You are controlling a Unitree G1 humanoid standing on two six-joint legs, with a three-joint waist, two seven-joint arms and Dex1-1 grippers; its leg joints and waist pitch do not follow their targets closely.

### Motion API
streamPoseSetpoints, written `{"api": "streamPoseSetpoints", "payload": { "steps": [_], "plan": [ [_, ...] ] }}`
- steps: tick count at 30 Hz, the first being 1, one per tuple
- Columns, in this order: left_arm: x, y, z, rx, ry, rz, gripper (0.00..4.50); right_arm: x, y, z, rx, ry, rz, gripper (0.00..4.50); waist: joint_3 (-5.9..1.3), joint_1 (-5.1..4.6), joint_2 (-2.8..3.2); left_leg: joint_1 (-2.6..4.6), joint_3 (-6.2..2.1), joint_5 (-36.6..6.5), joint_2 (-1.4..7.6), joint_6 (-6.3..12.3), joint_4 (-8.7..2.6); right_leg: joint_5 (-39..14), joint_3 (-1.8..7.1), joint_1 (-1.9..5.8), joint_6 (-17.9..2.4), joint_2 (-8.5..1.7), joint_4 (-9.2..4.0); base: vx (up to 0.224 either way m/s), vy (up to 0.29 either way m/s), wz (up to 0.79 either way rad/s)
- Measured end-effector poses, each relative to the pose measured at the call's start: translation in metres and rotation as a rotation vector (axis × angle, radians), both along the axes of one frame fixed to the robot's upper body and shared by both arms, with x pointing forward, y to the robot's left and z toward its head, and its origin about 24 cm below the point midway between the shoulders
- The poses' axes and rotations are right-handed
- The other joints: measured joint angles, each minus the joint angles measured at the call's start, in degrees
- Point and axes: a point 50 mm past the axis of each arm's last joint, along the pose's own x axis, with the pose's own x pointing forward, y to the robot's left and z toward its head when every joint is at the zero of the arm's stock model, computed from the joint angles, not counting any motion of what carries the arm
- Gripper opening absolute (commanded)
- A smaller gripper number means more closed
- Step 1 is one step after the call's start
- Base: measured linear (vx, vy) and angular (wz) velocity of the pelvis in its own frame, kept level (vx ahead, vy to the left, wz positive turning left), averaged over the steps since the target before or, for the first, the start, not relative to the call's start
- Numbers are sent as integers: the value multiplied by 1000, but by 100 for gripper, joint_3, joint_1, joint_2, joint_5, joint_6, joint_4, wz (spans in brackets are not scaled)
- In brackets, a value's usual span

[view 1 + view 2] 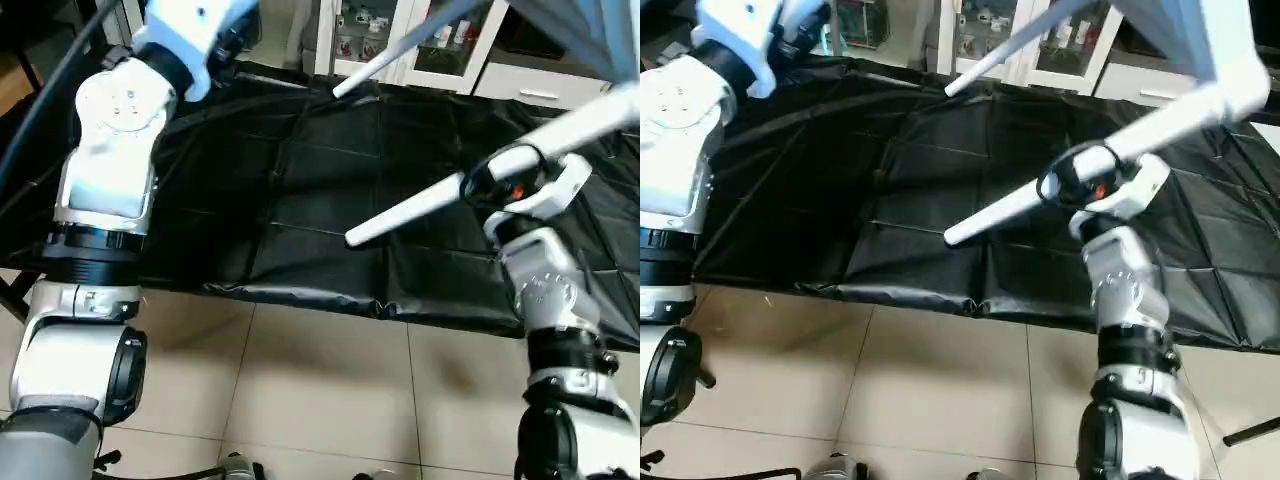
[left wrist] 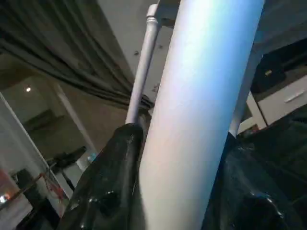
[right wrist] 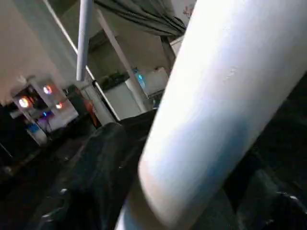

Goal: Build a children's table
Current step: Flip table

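Gripping separate white tube legs, the left gripper holds one leg and the right gripper a second leg above the black-sheeted worktop. Uneven pulls could twist a socket (tabletop overhead). Tiled floor; glass-doored cabinet behind.

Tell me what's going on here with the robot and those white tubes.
The robot is assembling a children's table above a black sheet. Its right gripper is around one white table leg, which slants down toward the sheet. The left gripper is closed on another white leg held high at the upper left. A third leg slants across the top, and a corner of the tabletop shows at the upper right.
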Motion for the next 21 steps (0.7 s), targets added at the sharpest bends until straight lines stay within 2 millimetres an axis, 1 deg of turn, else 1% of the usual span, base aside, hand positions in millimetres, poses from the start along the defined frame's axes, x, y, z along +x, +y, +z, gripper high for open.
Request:
{"api": "streamPoseSetpoints", "payload": {
  "steps": [1, 2, 4, 6, 8, 9, 11, 12, 13, 14, 16, 18, 19, 21],
  "plan": [
    [0, 2, -1, -9, 1, 7, 188, 0, -1, 2, -19, -9, -7, 257, 8, -1, -17, 0, 0, 0, 2, 0, 2, 0, -1, 0, 0, 1, 2, 0, 0, 0],
    [0, 3, -2, -16, 1, 11, 188, 1, -1, 4, -32, -15, -8, 257, 13, -4, -30, 0, 0, 0, 3, 0, 4, 0, -1, 0, 0, 2, 3, 0, 0, 0],
    [-2, 6, -4, -35, -6, 25, 187, 1, -1, 8, -81, -33, -12, 242, 19, -11, -47, -1, 1, 0, 4, 0, 9, 1, 0, 1, -1, 2, 3, 0, 0, 0],
    [-4, 10, -8, -63, -9, 38, 186, 1, -2, 13, -124, -58, -20, 228, 21, -12, -50, -2, 2, -1, 3, 1, 12, 1, 1, 1, -1, 2, 3, 0, 0, 0],
    [-6, 15, -19, -113, 3, 54, 186, 1, -2, 20, -190, -100, -37, 224, 21, -5, -50, -3, 2, -1, 4, 1, 11, 1, 0, 0, -1, 2, 3, 0, 0, 0],
    [-8, 19, -27, -143, 12, 65, 185, 0, -1, 25, -228, -124, -45, 221, 21, -7, -50, -2, 2, -1, 4, 2, 11, 1, 1, 0, -1, 2, 3, 0, 0, 0],
    [-12, 23, -52, -202, 58, 83, 183, -1, -3, 35, -303, -173, -77, 220, 27, -1, -65, -3, 1, -1, 6, 1, 11, 1, -2, 0, -1, 3, 4, 0, 0, 0],
    [-13, 24, -60, -222, 80, 87, 183, -1, -5, 38, -326, -188, -89, 220, 38, 2, -85, -3, 1, 1, 8, 0, 12, 1, -3, 0, -1, 4, 6, 0, 0, 0],
    [-13, 25, -71, -241, 107, 97, 176, -2, -5, 43, -355, -214, -99, 217, 55, 1, -132, -13, 1, 4, 24, 2, 24, 2, -18, 0, -2, 8, 9, 0, 0, 0],
    [-14, 26, -77, -253, 120, 105, 173, -2, -4, 46, -387, -227, -105, 214, 51, 0, -150, -26, 0, 3, 42, 2, 40, 5, -39, 2, -8, 11, 5, 0, 0, 0],
    [-18, 27, -95, -280, 164, 122, 169, -3, -3, 53, -450, -270, -120, 211, 49, 4, -161, -38, 1, 2, 44, 4, 51, 7, -52, 5, -11, 5, 1, 0, 0, 0],
    [-21, 29, -107, -295, 194, 139, 158, -3, -1, 57, -480, -291, -123, 208, 53, 17, -185, -52, 1, 5, 56, 8, 60, 8, -73, 7, -12, 2, 1, 0, 0, 0],
    [-22, 29, -113, -307, 207, 147, 156, -2, 0, 58, -490, -299, -122, 206, 51, 27, -206, -74, 2, 10, 76, 8, 69, 8, -98, 5, -12, 3, -1, 0, 0, 0],
    [-26, 29, -121, -325, 215, 163, 152, -2, 1, 61, -511, -311, -123, 204, 50, 39, -235, -84, 10, 11, 87, 7, 73, 8, -109, 9, -13, 2, -3, 0, 0, 0]
  ]
}}
